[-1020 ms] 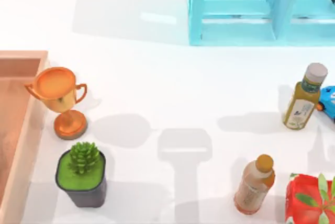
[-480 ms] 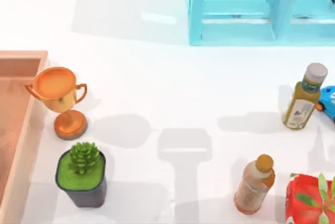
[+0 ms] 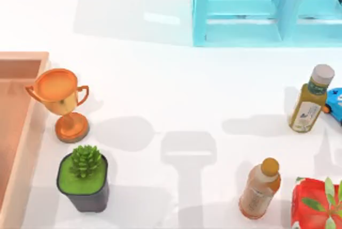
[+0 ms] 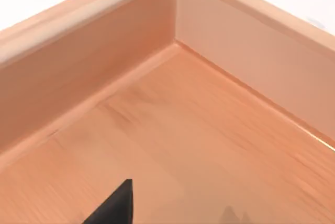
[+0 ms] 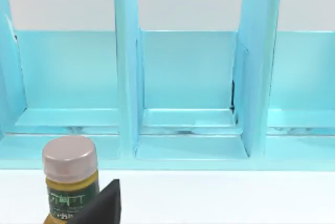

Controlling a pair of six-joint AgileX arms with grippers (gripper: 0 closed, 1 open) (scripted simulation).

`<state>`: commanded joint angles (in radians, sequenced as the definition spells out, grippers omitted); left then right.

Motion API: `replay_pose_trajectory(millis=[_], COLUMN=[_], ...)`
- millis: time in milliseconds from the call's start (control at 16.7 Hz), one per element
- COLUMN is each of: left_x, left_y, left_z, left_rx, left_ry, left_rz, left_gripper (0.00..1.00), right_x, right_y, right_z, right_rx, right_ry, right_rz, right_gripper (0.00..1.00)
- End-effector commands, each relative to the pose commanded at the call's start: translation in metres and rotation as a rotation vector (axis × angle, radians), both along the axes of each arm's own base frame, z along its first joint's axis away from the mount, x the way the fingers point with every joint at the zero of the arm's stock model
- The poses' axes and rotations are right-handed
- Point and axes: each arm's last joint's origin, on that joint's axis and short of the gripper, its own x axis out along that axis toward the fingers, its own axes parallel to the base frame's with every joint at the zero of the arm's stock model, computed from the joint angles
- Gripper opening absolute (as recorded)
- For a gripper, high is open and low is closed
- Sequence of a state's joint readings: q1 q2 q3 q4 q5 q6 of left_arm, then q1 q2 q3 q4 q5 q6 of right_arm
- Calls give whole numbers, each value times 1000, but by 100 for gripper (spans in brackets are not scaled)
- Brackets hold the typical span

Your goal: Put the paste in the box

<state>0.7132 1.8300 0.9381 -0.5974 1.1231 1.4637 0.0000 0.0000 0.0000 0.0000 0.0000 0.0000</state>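
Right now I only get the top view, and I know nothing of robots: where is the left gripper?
Observer: The left gripper hangs over the inside of the light-wood box, near a corner where two of its walls meet.
Operator: And the right one?
Observer: The right gripper is close beside the olive-green bottle. Its wrist camera faces the open front of the turquoise shelf cabinet, which stands behind the bottle.
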Motion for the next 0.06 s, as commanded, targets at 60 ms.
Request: replay_pose_trajectory(millis=[60], left_x=[0], left_y=[0], left_z=[0], left_rx=[0], left_ry=[0], left_rz=[0], left_gripper=[100], right_x=[0], right_y=[0], right_z=[0], right_rx=[0], right_ry=[0], right_rz=[0], right_gripper=[100])
